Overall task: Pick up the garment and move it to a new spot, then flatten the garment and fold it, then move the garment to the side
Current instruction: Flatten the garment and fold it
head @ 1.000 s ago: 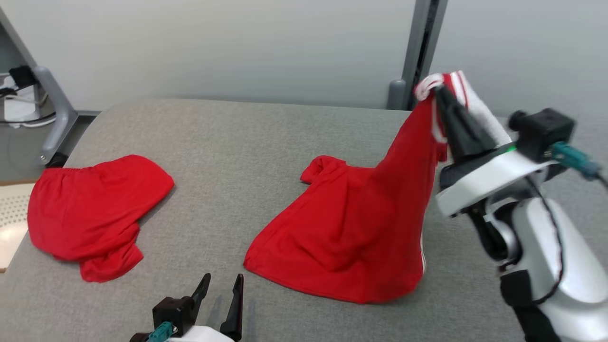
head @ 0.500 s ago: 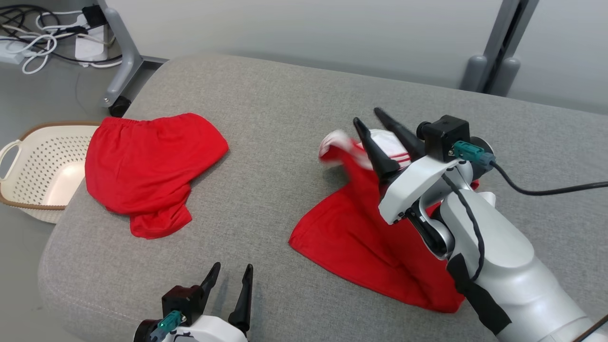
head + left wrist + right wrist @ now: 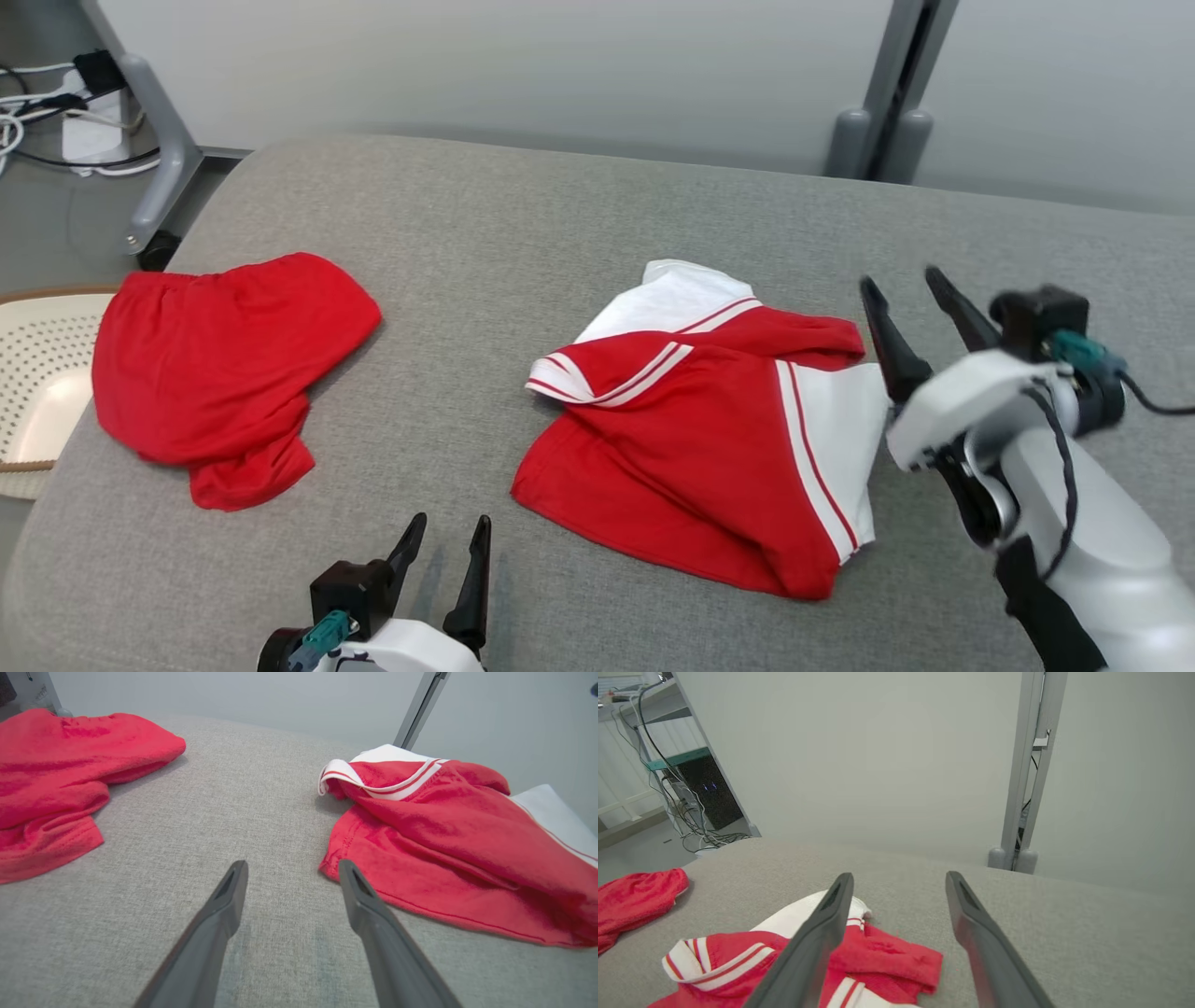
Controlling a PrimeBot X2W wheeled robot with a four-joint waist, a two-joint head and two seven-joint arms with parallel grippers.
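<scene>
Garment (image 3: 709, 448): red with white panels and white-red stripe trim, lying crumpled and partly doubled over on the grey fabric-covered table (image 3: 523, 233), right of centre, roughly midway between the near and far edges. A striped cuff or collar points toward the table's left. A white panel lies along the garment's right side; another white patch shows at its far end.

Right gripper (image 3: 897, 277): fingers apart, nothing between them. It sits just beside the garment's right edge, fingers pointing toward the far edge. Contact with the cloth cannot be judged; in the right wrist view one finger crosses in front of the fabric.

Left gripper (image 3: 451, 518): fingers apart, empty, near the table's near edge, beside the garment's near-left corner and clear of it.

Second red garment (image 3: 224, 364): plain red, bunched, close to the left edge and well apart from the first.

Perforated cream basket (image 3: 37, 373): off the table's left edge, lower down.

Grey upright post (image 3: 887, 93): behind the far edge.
</scene>
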